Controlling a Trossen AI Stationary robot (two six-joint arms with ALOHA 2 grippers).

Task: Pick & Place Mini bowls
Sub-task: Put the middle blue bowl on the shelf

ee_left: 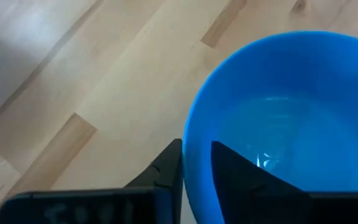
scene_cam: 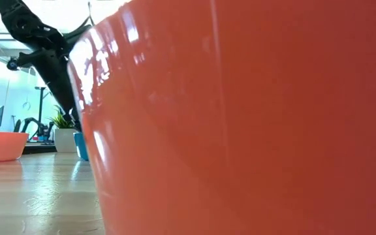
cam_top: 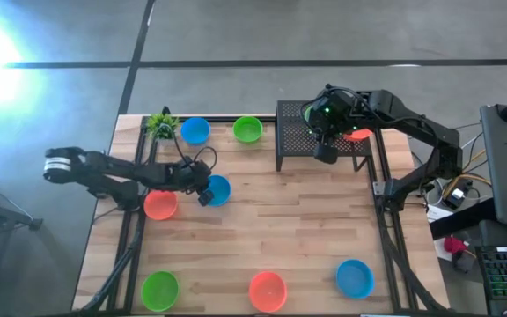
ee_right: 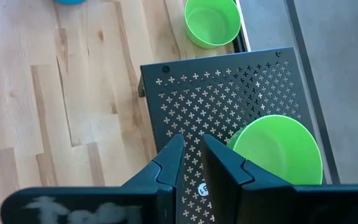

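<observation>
My left gripper (cam_top: 205, 192) is closing on a blue mini bowl (cam_top: 218, 188) at the table's middle left, with an orange-red bowl (cam_top: 160, 205) just left of it. My right gripper (ee_right: 192, 155) hovers shut over a black perforated rack (ee_right: 210, 99) at the far right and holds nothing. A green bowl (ee_right: 279, 149) and an orange-red bowl (cam_top: 357, 135) sit on that rack. Another blue bowl (cam_top: 194, 130) and a green one (cam_top: 247, 129) stand by the far edge. Green (cam_top: 159, 289), orange-red (cam_top: 268, 291) and blue (cam_top: 355, 277) bowls line the near edge. My left gripper straddles the blue bowl's wall at its rim (ee_left: 194, 155), on the bowl's left side. One finger (ee_left: 241, 168) is inside the bowl and the other (ee_left: 166, 171) is outside. The fingers slant down from the table's left. The bowl stays upright; the low view suggests its base is on the table.
A small leafy plant (cam_top: 161, 123) stands in the far left corner beside the blue bowl. In the low view, the near orange-red bowl (scene_cam: 253, 117) fills most of the picture. Bare wood (cam_top: 297, 220) lies between the rack and the near row.
</observation>
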